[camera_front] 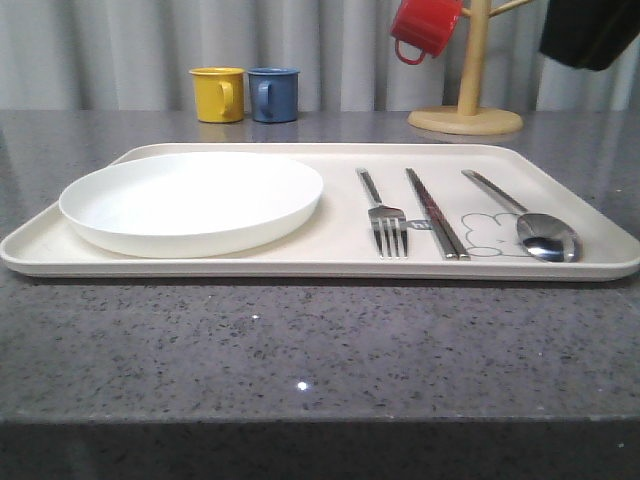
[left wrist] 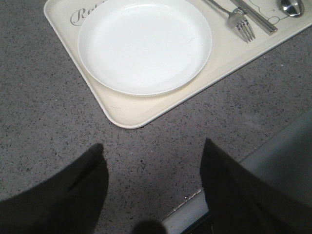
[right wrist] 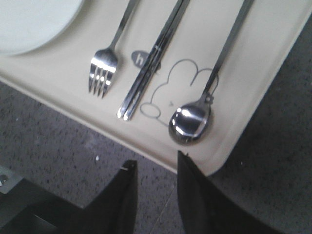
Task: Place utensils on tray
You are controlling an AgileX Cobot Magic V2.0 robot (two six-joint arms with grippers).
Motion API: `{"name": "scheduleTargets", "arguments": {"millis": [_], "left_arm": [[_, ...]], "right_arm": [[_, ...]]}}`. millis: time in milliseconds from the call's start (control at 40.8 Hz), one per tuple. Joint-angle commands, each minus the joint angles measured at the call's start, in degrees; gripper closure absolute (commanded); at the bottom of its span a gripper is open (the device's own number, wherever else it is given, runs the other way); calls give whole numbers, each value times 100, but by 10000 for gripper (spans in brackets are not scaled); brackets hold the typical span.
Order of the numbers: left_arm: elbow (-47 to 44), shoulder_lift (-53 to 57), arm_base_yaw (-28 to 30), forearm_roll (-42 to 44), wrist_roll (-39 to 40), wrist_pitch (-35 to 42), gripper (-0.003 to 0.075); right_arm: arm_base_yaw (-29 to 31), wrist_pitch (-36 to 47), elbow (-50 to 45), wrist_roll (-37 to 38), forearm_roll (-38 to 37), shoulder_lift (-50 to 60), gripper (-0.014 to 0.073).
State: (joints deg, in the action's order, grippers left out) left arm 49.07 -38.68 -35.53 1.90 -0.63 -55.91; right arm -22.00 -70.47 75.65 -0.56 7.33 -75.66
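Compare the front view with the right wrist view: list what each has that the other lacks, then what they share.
Front view alone: the yellow mug, blue mug, and a red mug hanging on a wooden stand.

Right wrist view alone: no object of its own; it shows the right gripper, jaws apart, holding nothing, over the grey counter beside the tray.

Both: the right gripper, and the tray, white plate, fork, chopsticks and spoon, all lying on the tray.
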Motion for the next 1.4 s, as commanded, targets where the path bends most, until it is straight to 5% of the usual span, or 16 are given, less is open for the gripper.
{"name": "scheduleTargets", "arguments": {"millis": [0, 270, 564, 931, 1054, 1201, 1274, 1372], "left_arm": [[129, 3, -49, 8, 63, 359, 319], [129, 3, -49, 8, 63, 359, 319], [129, 3, -49, 8, 63, 359, 319], [129, 3, -49, 8, 63, 488, 325], [129, 3, -49, 8, 63, 488, 426], [129, 3, -49, 8, 63, 488, 657], [129, 3, -49, 8, 63, 488, 739], [129, 3, -49, 8, 63, 488, 738]], "right_arm": [[-145, 179, -295, -94, -142, 814, 350], [-154, 1338, -1891, -100, -230, 2951, 350], [-114, 1200, -2929, -25, -422, 4963, 350], [-107, 1005, -3068, 98, -733, 5598, 354], [-107, 992, -3123, 98, -668, 5598, 490], [-107, 1043, -3179, 98, -582, 5598, 722], [-107, 1126, -3179, 98, -566, 5598, 715], [-107, 1178, -3179, 98, -557, 5598, 715]]}}
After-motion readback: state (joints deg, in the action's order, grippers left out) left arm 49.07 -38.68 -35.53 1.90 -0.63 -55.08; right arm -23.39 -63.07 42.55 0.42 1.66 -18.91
